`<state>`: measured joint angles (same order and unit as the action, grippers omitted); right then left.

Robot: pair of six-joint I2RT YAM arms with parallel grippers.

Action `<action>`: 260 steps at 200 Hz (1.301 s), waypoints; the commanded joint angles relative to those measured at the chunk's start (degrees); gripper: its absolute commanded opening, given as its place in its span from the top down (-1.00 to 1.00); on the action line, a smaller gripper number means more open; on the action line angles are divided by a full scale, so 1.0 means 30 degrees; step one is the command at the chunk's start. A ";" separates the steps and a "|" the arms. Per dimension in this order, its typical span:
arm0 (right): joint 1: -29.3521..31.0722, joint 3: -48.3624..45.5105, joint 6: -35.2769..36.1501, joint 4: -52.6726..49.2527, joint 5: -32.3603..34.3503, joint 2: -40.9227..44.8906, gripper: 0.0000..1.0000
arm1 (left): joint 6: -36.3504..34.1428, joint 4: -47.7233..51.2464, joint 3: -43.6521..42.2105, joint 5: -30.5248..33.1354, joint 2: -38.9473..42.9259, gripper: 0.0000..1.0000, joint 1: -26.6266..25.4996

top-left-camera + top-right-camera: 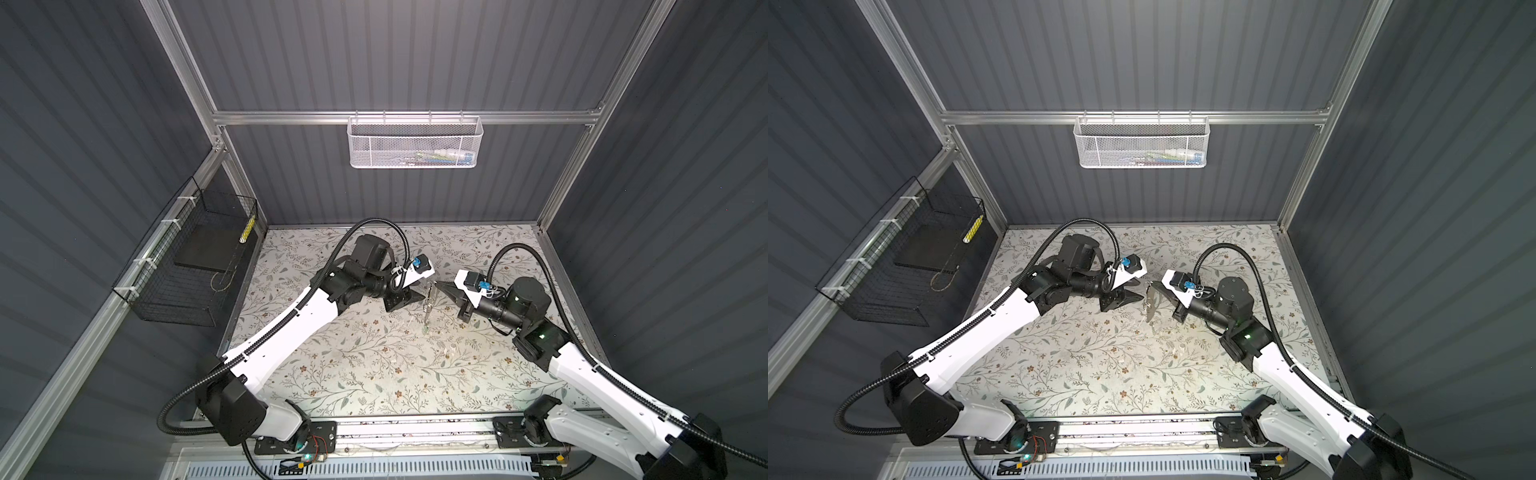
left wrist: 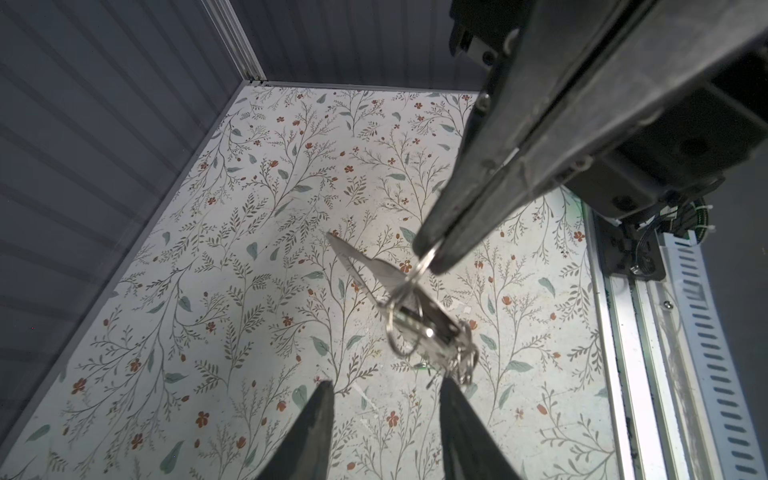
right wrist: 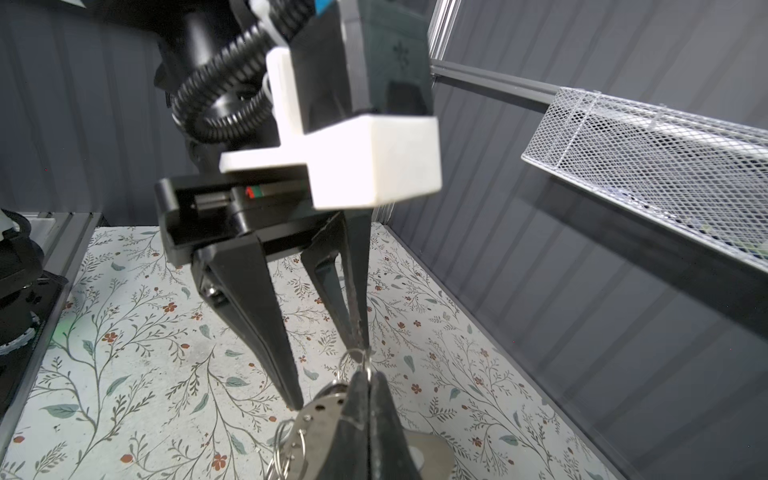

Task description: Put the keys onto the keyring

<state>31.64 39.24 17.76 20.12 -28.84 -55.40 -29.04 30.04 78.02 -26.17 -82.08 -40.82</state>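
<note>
We are looking at one keyring point(image 2: 370, 266), a pale metal plate trailing a bunch of small rings we cannot count. It is hanging clear of the floral tabletop point(image 1: 374, 374) near its middle. The right fingers point(image 2: 432, 253), reaching in from 3 o'clock in both top views, are pinching shut on the ring at its 12 o'clock end. The left fingers point(image 2: 320, 407), at its 9 o'clock, are standing partly open and holding nothing. One green sliver point(image 2: 422, 366) low in the bunch is likely the tag, but we cannot make out the key. We are judging threading to be underway; next, the left fingers need a fine pinch on a loose ring.
</note>
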 commanded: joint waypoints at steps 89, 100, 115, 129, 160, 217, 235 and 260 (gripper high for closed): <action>-0.0483 -0.0643 -0.2092 0.3168 -0.0703 0.0126 1.00 | 0.2961 -0.5601 -0.2325 -0.1761 0.1002 0.20 -0.0046; -0.0469 -0.0695 -0.2245 0.3390 -0.0699 0.0068 1.00 | 0.3114 -0.5758 -0.2371 -0.1852 0.0936 0.19 -0.0046; -0.0499 -0.0831 -0.2638 0.4014 -0.0656 -0.0017 1.00 | 0.3402 -0.6261 -0.2527 -0.1920 0.0906 0.20 -0.0046; -0.0497 -0.0965 -0.2965 0.4539 -0.0699 -0.0134 1.00 | 0.3650 -0.6792 -0.2674 -0.1886 0.0921 0.20 -0.0046; -0.0512 -0.1241 -0.3756 0.5778 -0.0670 -0.0442 1.00 | 0.4123 -0.7426 -0.2741 -0.2041 0.0822 0.20 -0.0046; -0.0512 -0.1609 -0.4815 0.7648 -0.0335 -0.0717 1.00 | 0.4787 -0.8034 -0.2817 -0.2291 0.0694 0.22 -0.0075; -0.0497 -0.1797 -0.5179 0.8591 -0.0216 -0.0809 1.00 | 0.4929 -0.8010 -0.2644 -0.2214 0.0531 0.27 -0.0072; -0.0499 -0.1706 -0.5606 0.9120 -0.0230 -0.0942 1.00 | 0.4952 -0.7960 -0.2617 -0.1667 0.0555 0.33 -0.0076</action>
<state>30.35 34.35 3.36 41.47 -29.95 -57.82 -15.35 7.16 70.32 -31.70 -79.79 -40.84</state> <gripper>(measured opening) 0.049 0.357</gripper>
